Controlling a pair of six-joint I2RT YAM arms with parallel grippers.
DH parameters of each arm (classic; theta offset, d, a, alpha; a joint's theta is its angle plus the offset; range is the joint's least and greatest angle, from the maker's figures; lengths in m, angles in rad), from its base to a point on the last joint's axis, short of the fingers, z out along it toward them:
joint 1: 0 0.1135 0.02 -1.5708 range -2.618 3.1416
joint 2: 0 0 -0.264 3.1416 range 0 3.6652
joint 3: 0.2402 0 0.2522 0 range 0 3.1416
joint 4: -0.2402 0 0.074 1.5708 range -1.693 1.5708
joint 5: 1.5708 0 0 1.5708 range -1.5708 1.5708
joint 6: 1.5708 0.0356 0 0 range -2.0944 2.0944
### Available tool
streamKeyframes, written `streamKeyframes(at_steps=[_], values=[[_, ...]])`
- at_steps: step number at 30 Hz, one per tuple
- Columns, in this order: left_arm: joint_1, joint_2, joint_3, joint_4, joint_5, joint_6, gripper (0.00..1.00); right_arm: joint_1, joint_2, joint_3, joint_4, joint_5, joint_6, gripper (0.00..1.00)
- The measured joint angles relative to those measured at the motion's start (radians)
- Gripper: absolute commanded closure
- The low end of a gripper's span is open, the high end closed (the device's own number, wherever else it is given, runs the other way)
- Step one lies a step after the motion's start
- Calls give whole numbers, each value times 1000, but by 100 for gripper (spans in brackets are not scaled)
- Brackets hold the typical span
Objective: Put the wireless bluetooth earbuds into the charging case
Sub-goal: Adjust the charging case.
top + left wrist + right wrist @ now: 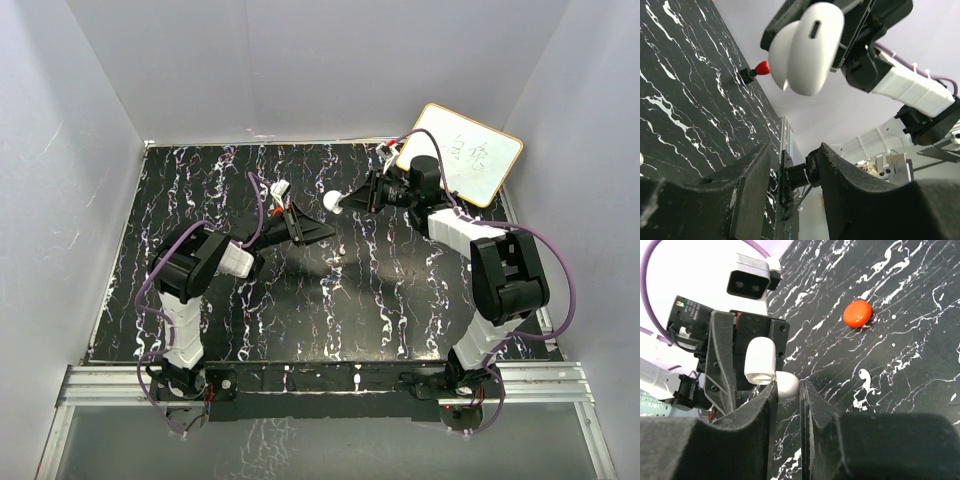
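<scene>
Right gripper [789,390] clamps the white charging case [807,50] aloft; left gripper [795,152] gapes empty near it. One earbud [756,71] lies on the table [680,100], tiny, light, probably slick: I'd pinch it gently across its white body

There is one white, glossy, rounded plastic charging case [807,47], at the top of the left wrist view. One tiny white earbud shows right of centre in the right wrist view. One orange-red round puck [857,313] shows at upper right of the right wrist view. The top view adds one wood-framed whiteboard [470,155] and one black marbled bench [330,300]. It also shows two black-and-white arms, left arm [185,290] and right arm [500,270]. There are two grippers: left gripper [795,150], right gripper [789,390].
</scene>
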Motion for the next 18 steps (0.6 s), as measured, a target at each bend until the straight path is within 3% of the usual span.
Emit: streamKeyframes(at_steps=[7, 18], values=[[2, -51, -29, -64, 16, 109, 58, -2, 20, 60, -237, 12, -128, 85], [3, -330, -31, -632, -106, 573, 58, -2, 29, 83, -435, 75, -244, 86]])
